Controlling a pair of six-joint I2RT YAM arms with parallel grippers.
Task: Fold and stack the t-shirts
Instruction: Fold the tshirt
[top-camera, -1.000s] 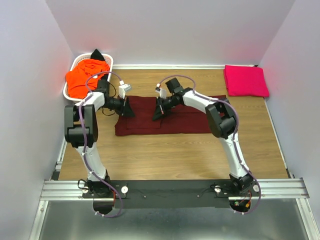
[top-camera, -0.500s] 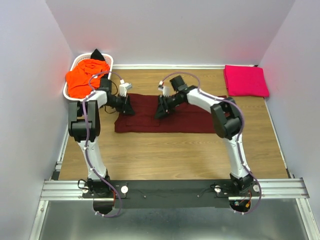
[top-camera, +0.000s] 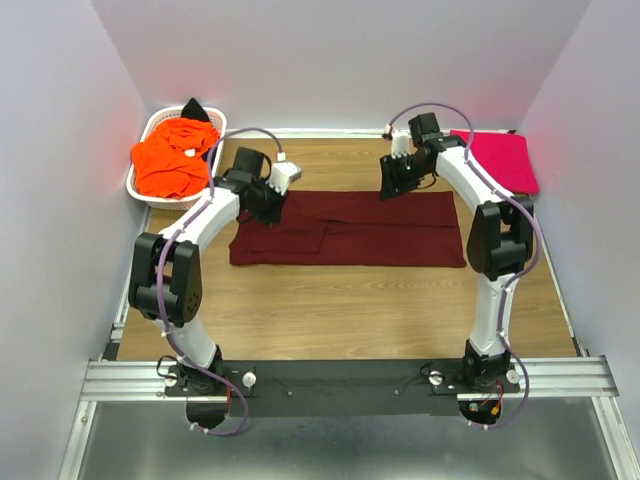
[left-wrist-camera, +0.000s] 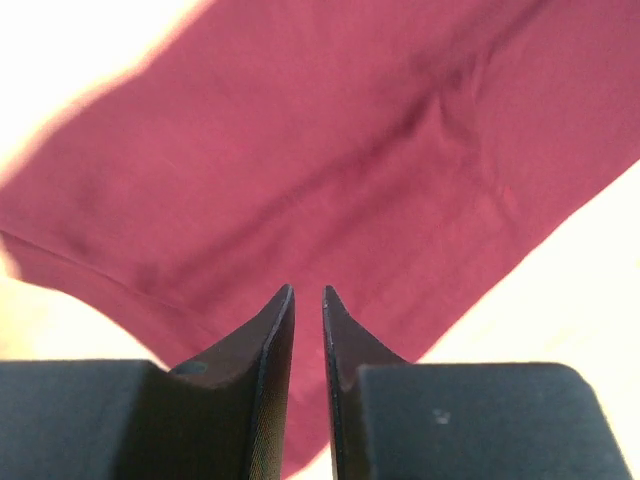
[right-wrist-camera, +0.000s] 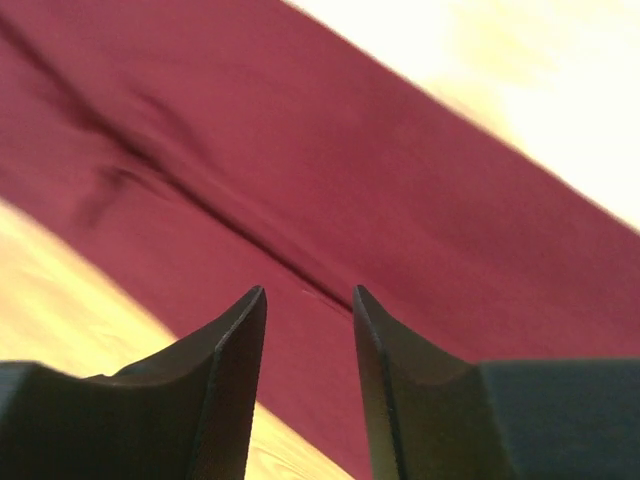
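A dark maroon t-shirt (top-camera: 350, 230) lies flat on the wooden table, folded into a long band. My left gripper (top-camera: 267, 205) hovers over its back left part, jaws only a narrow slit apart and empty (left-wrist-camera: 307, 292); the maroon cloth (left-wrist-camera: 300, 150) fills that view. My right gripper (top-camera: 392, 184) is over the shirt's back edge right of the middle, open and empty (right-wrist-camera: 308, 292), with maroon cloth (right-wrist-camera: 350, 170) below it. A folded bright pink t-shirt (top-camera: 491, 160) lies at the back right. An orange t-shirt (top-camera: 166, 160) and a black one (top-camera: 195, 108) sit in the basket.
The white lattice basket (top-camera: 218, 125) stands in the back left corner. White walls close the table on three sides. Bare wood (top-camera: 340, 310) lies between the maroon shirt and the arm bases.
Both grippers have let go of the maroon shirt and lifted. The right gripper swung from the shirt's middle to the back right; the left moved a little right and back.
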